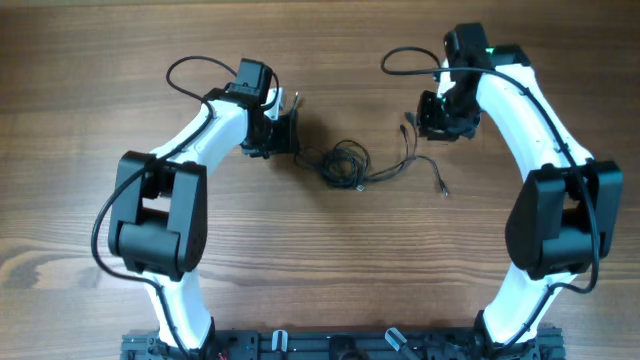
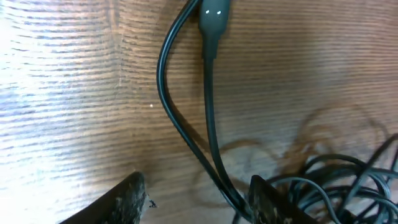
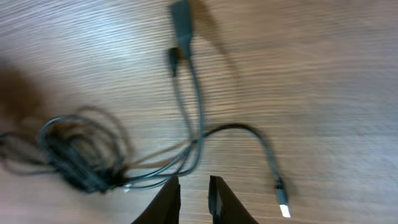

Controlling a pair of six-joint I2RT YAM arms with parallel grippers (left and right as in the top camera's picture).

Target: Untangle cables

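Observation:
The cables (image 1: 341,163) are thin black cords bunched in a small tangle at the table's middle, with loose plug ends trailing right (image 1: 441,186). My left gripper (image 1: 289,132) sits just left of the tangle. In the left wrist view it (image 2: 196,200) is open, and two cable strands (image 2: 210,124) run between the fingers beside the right finger (image 2: 273,202), ungripped, up to a dark plug (image 2: 214,15). My right gripper (image 1: 428,117) hovers upper right of the loose ends. Its jaws (image 3: 194,200) stand slightly open on nothing, above the tangle (image 3: 81,155) and a silver-tipped plug (image 3: 283,202).
The wooden table (image 1: 90,90) carries nothing but the cords. Each arm's own thicker black cable (image 1: 195,68) loops out near its wrist. The arm bases stand at the near edge (image 1: 330,345).

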